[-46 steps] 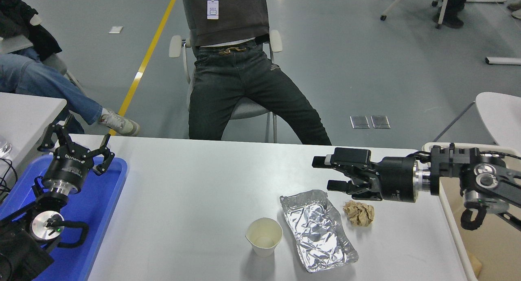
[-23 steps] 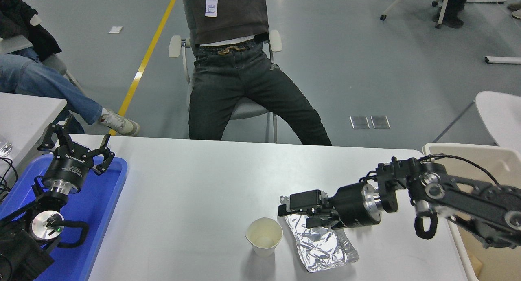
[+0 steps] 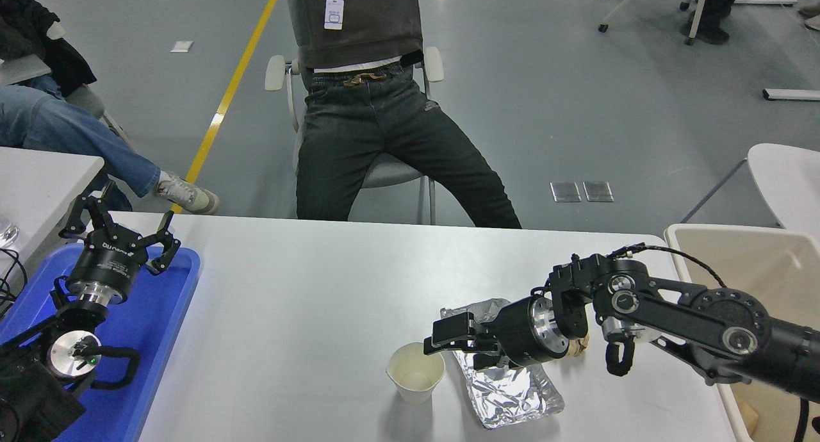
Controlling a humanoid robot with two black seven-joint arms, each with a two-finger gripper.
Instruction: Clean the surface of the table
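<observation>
The table surface (image 3: 307, 301) is a wide white top holding a white paper cup (image 3: 415, 371), a crumpled sheet of silver foil (image 3: 516, 387) and a brown paper ball (image 3: 580, 347) that my right wrist mostly hides. My right gripper (image 3: 452, 352) hangs low over the foil's left end. It stands open, with its fingertips right beside the cup's rim and nothing between them. My left gripper (image 3: 122, 223) is parked open above the blue tray at the lower left.
A blue tray (image 3: 166, 339) lies on the table's left end. A beige bin (image 3: 756, 269) stands off the right edge. One person (image 3: 378, 109) sits at the far side, another (image 3: 64, 128) at the far left behind a smaller white table (image 3: 38, 179).
My right arm has swung left and down, from above the brown paper ball, across the foil, to the cup's rim. The left arm has not moved.
</observation>
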